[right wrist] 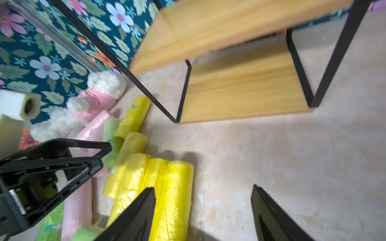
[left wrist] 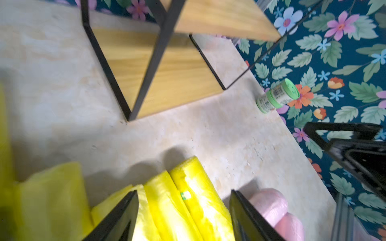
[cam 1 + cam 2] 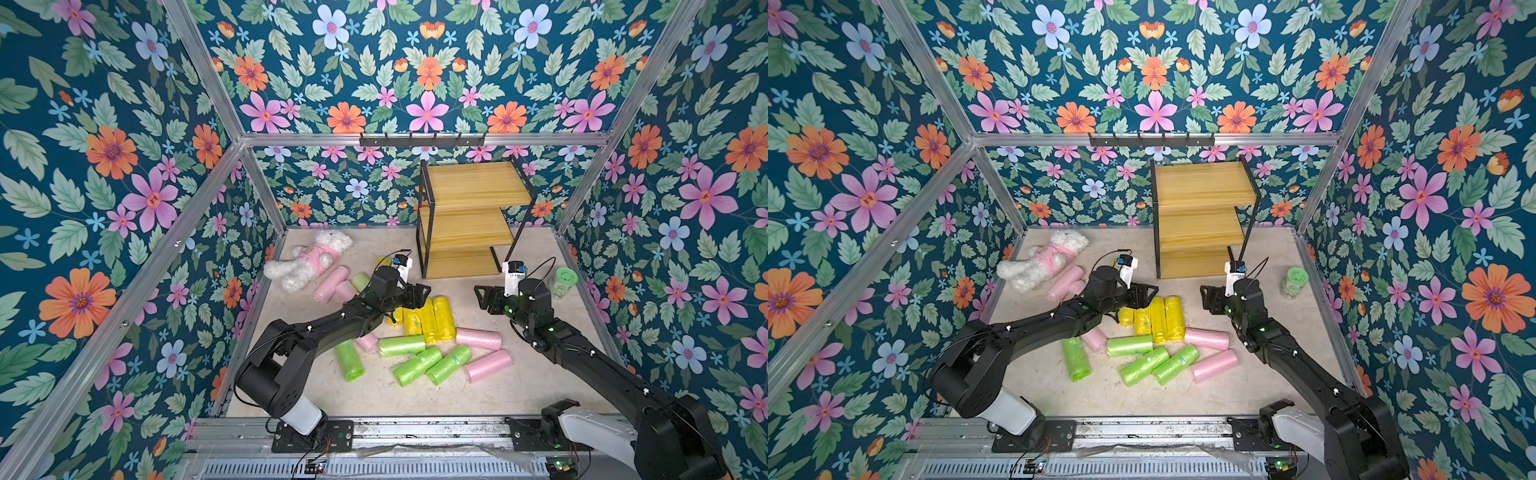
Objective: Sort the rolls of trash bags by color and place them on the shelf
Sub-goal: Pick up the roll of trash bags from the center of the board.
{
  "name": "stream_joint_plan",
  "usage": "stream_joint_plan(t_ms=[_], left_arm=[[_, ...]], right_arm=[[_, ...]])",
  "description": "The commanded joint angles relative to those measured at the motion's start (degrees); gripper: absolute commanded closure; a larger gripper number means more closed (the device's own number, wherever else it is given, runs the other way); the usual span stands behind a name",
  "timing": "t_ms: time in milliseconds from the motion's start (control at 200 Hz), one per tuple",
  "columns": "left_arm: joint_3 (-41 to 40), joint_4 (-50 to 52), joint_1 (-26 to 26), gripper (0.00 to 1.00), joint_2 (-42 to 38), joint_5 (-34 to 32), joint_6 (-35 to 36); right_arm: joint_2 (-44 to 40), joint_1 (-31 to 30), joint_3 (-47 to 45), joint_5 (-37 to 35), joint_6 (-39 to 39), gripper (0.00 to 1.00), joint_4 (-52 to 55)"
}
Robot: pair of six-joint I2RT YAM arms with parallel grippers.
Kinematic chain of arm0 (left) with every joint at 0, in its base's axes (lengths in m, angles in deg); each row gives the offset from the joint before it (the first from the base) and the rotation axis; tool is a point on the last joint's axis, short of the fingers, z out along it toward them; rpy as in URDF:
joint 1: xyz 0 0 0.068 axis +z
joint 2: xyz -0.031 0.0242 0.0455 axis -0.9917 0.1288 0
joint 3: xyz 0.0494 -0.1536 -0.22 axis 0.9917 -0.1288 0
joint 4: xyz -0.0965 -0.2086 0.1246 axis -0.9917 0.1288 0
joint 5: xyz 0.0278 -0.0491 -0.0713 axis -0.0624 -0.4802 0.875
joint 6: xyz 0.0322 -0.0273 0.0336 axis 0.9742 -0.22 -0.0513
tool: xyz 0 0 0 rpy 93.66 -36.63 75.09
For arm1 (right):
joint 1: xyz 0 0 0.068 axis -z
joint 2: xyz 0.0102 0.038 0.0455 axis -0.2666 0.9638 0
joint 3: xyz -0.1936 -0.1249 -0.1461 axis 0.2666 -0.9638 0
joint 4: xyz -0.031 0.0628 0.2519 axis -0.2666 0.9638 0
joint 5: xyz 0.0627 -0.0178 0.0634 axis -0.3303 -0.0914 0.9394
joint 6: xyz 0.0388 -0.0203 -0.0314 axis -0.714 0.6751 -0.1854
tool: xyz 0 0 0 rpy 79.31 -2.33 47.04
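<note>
The shelf stands at the back of the tabletop. The rolls of trash bags lie loose in front of it, with the yellow rolls nearest. The left end effector hovers over the yellow rolls, spread wide and gripping nothing. The right end effector, also before the shelf, gapes empty.

Yellow rolls, light green rolls and pale pink rolls are standing out against the mottled beige surface; the shelf is showing yellowish boards in a black frame.
</note>
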State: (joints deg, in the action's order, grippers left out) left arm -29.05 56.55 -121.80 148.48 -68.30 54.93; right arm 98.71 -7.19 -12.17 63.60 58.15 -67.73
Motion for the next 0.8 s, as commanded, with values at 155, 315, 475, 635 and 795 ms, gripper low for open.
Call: stream_joint_plan(t_ms=[155, 315, 475, 635, 795], left_arm=[[11.4, 7.7, -5.0, 0.33, 11.5, 1.5, -4.8], [16.6, 13.5, -6.8, 0.31, 16.6, -4.8, -4.0], [17.7, 14.6, -7.9, 0.30, 18.6, -7.8, -4.5], [18.1, 17.4, -9.6, 0.27, 18.8, -15.0, -3.7], [19.2, 17.2, -10.1, 0.26, 20.3, -14.7, -4.2]], right_arm=[[5.9, -0.2, -2.0, 1.3, -3.7, 0.22, -4.0], [5.2, -0.3, -3.4, -0.1, -4.0, 0.22, -5.1], [4.7, -0.2, -4.4, -0.8, -4.1, 0.21, -5.9], [4.4, -0.2, -4.8, -0.6, -4.0, 0.21, -5.9], [5.2, -0.2, -5.1, -0.2, -4.3, 0.21, -7.1]])
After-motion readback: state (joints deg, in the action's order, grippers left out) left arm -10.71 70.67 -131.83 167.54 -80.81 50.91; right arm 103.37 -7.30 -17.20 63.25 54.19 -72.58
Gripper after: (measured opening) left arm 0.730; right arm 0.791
